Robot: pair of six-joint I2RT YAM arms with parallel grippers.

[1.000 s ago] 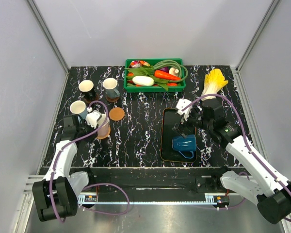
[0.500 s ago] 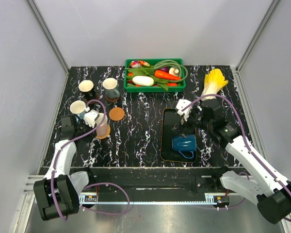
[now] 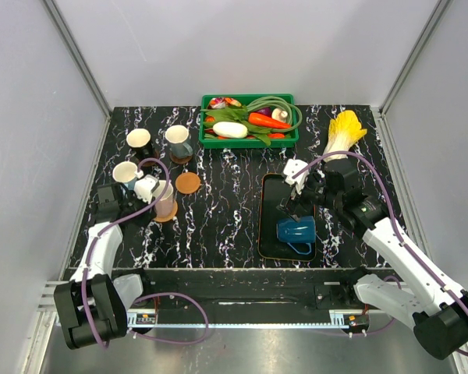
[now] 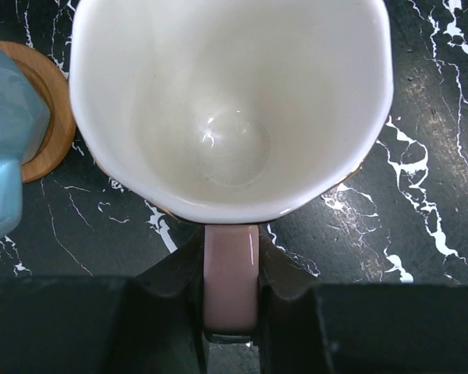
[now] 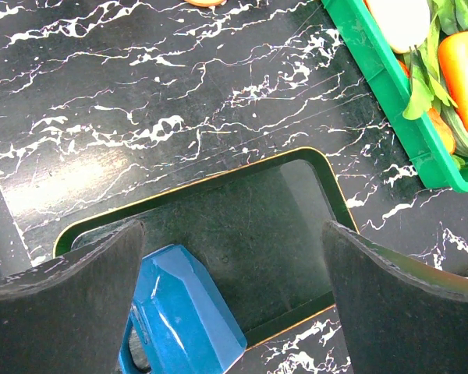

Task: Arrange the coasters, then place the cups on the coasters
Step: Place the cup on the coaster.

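Pink is the colour of the cup being dealt with: the pink cup (image 3: 165, 196) is standing upright over a brown coaster (image 3: 168, 216) at the left of the worktop (image 3: 234, 195). The left pincer (image 4: 230, 296) is pinching its handle tight, so I am judging this placement as all but done, lacking only the release. Whether the base is resting fully on the disc I cannot tell. Beside it the light blue cup (image 3: 126, 173) is sitting on its own coaster (image 4: 53, 117), and farther back the teal cup (image 3: 177, 140) is sitting on a disc whose brown edge is showing at its foot. The dark cup (image 3: 139, 139) is standing next to that one, the brown edge of a coaster showing at its foot. One bare coaster (image 3: 188, 182) is lying just right of the pink cup. The blue cup (image 3: 296, 231) is lying on its side in the black tray (image 5: 242, 202), well apart from the others, and the right pincer (image 5: 232, 230) is hovering above it, spread wide and gripping nothing. So the coasters are looking laid out, three or four cups are looking placed, and the blue one is remaining to be carried over and stood on the bare disc.
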